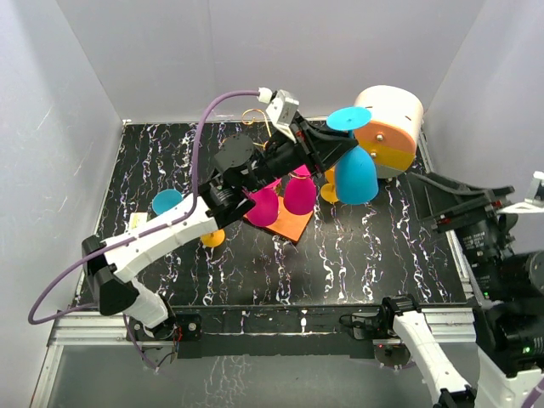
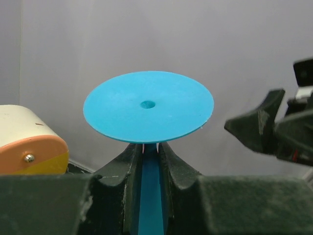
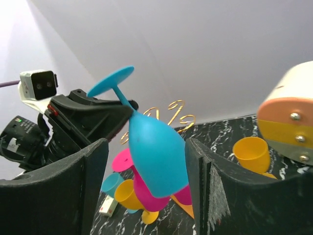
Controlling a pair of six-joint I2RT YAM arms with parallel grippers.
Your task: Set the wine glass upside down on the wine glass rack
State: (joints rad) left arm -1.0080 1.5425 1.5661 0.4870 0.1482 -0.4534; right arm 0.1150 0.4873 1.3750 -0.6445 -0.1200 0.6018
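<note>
A blue wine glass hangs upside down, tilted, foot on top. My left gripper is shut on its stem, just under the round foot. The glass is in the air, right of the rack. The rack's gold wire scrolls rise from an orange-brown base. Two pink glasses hang on it upside down. My right gripper is open and empty; the blue bowl shows between its fingers, ahead of them. In the top view it stands right of the glass, apart.
A round white, orange and yellow container lies at the back right, close to the blue glass. A yellow glass stands beside the rack. A blue cup, a yellow glass and a small white box lie on the left.
</note>
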